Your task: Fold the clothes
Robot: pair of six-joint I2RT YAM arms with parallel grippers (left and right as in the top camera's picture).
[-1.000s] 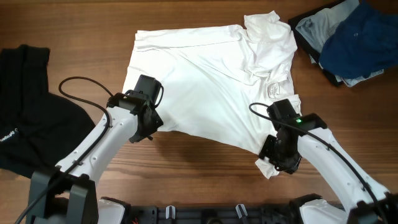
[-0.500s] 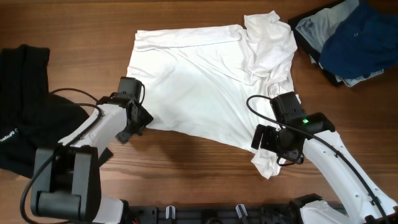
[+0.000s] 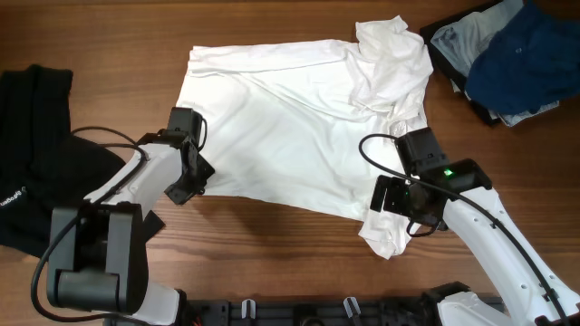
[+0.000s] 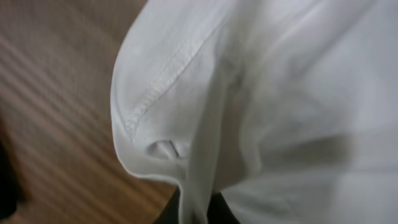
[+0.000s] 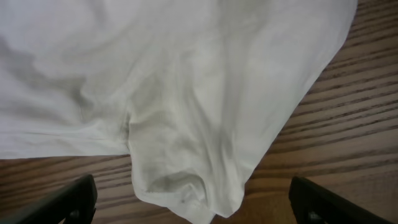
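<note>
The white T-shirt (image 3: 290, 118) lies spread across the middle of the table, bunched at its far right shoulder. My left gripper (image 3: 188, 181) is at its near left corner, shut on the hem. In the left wrist view a fold of hem (image 4: 161, 93) runs down between the dark jaws (image 4: 194, 214). My right gripper (image 3: 396, 204) hovers over the crumpled near right corner (image 3: 385, 237). It is open: its fingers (image 5: 71, 199) stand far apart, and the shirt corner (image 5: 186, 180) lies loose on the wood between them.
A black garment (image 3: 36, 163) covers the table's left side, close to my left arm. A pile of dark blue (image 3: 521, 54) and pale grey-blue (image 3: 458, 41) clothes sits at the back right. Bare wood (image 3: 272, 244) runs along the front edge.
My left gripper moved left to the shirt's near left corner, opened, then shut on the hem. My right gripper opened wide and rose above the near right corner.
</note>
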